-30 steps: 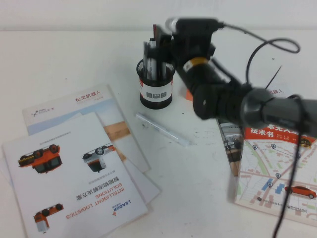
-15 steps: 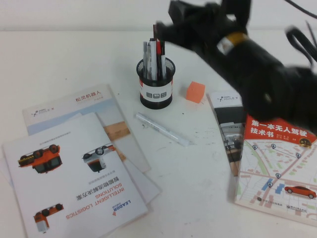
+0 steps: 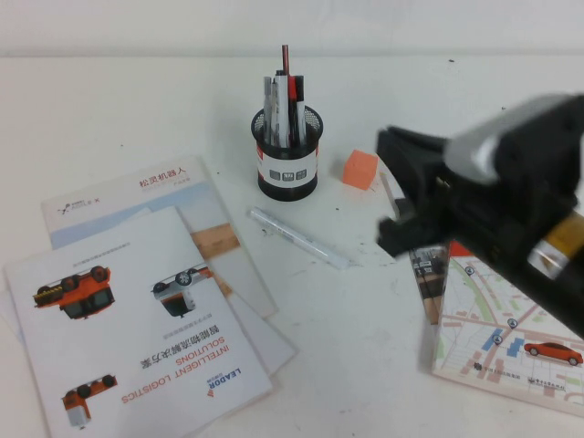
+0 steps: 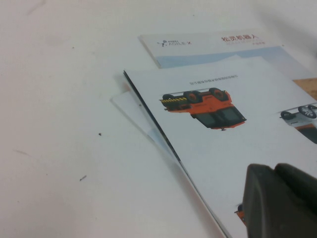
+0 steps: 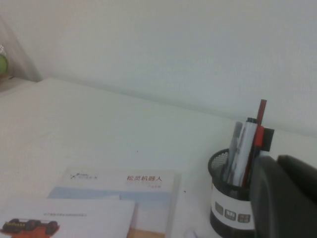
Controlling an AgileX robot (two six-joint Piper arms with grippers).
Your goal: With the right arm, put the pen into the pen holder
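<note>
I see the pen (image 3: 298, 108) upright in the pen holder (image 3: 287, 152); right tool (image 5: 285, 198) pressed together, empty, above booklets; left tool (image 4: 280, 201) state unclear.

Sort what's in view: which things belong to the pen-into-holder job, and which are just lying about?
Job: pen holder with pens standing in it; right gripper, shut, above the map booklet.
Lying about: slim white pen, orange cube, brochures, map booklet; left gripper on the near side of the brochures.

Right hand (image 5: 285, 198) shut, raised, empty.
</note>
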